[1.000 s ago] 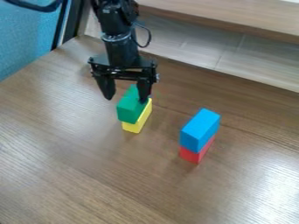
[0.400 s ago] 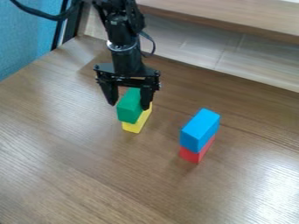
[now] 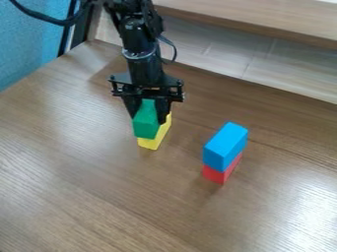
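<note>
The black gripper [image 3: 149, 113] hangs at the upper centre-left, its fingers closed on the two sides of a green block [image 3: 145, 121]. That block rests on top of a yellow block [image 3: 155, 140], part of which shows below and to the right. To the right, a blue block [image 3: 225, 146] lies on a red block [image 3: 222, 170], its long side running the same slanted way. The gripper's fingers hide the back end of the green block.
The brown wooden table [image 3: 99, 197] spreads beneath both stacks. A pale wooden ledge [image 3: 263, 22] runs along the back right, and a blue panel [image 3: 29, 47] stands at the upper left.
The gripper has moved slightly right and down, and its fingers have come together on the green block, which has turned a little. The blue and red blocks have stayed in place.
</note>
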`<control>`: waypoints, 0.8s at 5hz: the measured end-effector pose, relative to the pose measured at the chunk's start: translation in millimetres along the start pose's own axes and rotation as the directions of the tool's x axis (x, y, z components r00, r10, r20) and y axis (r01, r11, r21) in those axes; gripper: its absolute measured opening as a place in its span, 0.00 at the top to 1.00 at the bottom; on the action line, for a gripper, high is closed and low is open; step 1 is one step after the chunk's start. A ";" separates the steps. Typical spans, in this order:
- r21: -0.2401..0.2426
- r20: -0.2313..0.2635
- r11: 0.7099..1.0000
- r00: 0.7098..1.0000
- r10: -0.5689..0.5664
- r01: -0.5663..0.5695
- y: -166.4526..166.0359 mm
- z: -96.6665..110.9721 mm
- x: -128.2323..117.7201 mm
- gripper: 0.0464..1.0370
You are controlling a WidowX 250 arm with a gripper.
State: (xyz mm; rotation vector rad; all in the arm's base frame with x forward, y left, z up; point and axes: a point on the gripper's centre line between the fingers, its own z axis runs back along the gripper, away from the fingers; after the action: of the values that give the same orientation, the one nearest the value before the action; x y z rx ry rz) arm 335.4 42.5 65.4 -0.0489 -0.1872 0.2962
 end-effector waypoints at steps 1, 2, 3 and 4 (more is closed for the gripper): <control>-0.019 -0.011 1.000 1.000 0.022 -0.022 10.7 7.3 -0.4 0.46; -0.016 -0.010 0.999 0.999 0.041 -0.041 36.9 19.6 9.8 0.46; 0.001 0.003 0.998 0.998 0.062 -0.062 69.2 20.8 20.3 0.46; 0.014 -0.009 0.999 0.999 0.038 -0.038 100.4 8.3 27.3 0.46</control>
State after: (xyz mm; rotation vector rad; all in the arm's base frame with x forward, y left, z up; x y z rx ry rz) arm 330.8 146.7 70.7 -0.0402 -0.1751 0.3354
